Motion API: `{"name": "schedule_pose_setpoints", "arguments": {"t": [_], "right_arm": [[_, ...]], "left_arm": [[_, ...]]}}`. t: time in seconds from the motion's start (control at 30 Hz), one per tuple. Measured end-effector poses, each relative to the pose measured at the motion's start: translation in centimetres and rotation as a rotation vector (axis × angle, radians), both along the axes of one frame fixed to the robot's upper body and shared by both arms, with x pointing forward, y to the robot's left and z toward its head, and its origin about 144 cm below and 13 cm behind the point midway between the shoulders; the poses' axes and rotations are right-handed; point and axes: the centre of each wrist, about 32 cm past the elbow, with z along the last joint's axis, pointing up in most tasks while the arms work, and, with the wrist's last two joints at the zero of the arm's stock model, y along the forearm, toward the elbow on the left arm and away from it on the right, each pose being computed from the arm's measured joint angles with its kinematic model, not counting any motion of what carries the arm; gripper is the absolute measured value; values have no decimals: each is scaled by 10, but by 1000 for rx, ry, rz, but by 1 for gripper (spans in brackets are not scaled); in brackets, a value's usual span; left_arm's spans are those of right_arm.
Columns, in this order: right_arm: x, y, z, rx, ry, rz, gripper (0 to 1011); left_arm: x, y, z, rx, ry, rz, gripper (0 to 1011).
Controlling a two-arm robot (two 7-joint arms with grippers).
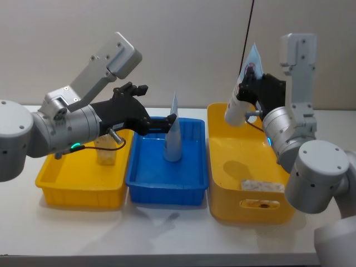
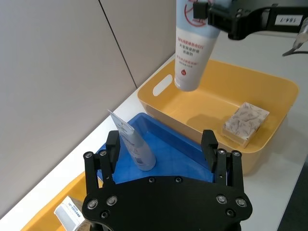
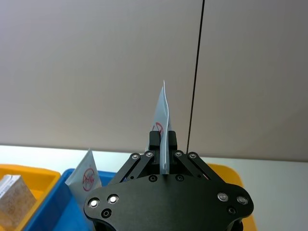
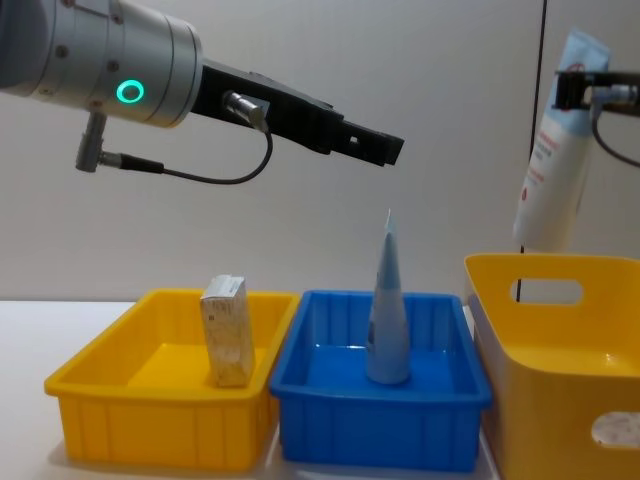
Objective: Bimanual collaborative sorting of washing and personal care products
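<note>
Hanging high over the tall yellow bin (image 1: 218, 167), the right gripper (image 1: 248, 84) is pinching the flat crimped end of a cream tube (image 1: 240, 95), its black fingers closed tight on the thin seam so that the smooth round body is dangling cap-down and slightly tilted below them. On the glossy plastic floor of that bin, well below the tube's cap, a small cube pack (image 2: 245, 123) with a grey leaf-like pattern is lying near one wall. The left gripper (image 1: 167, 123) is reaching out over the shallow blue tray (image 1: 161, 188), its matte black fingers (image 2: 112, 150) standing apart with nothing between them. Just below and ahead of those spread fingers, a pale blue tube (image 4: 387, 310) is standing upright on its round cap inside the blue tray, tapering like a cone up to a flat sealed edge; the head view puts that edge right beside the left fingertips, though contact cannot be told. Behind the left gripper, under its forearm, a beige box (image 4: 228, 329) with a speckled surface is standing on end in the low yellow tray (image 4: 110, 390), which is sitting against the blue tray's side. All three containers are resting side by side on a plain white table (image 1: 167, 233).
</note>
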Motion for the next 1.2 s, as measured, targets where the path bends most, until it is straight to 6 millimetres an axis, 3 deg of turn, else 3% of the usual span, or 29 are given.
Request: {"name": "schedule_pose_setpoints", "arguments": {"t": [0.33,1.2], "right_arm": [[12,0,-11,-36,68,-8,60],[51,7,-64,-126,202,3,60]], "left_arm": [[0,0,0,0,0,0,1001],[0,0,0,0,0,0,1001]]}}
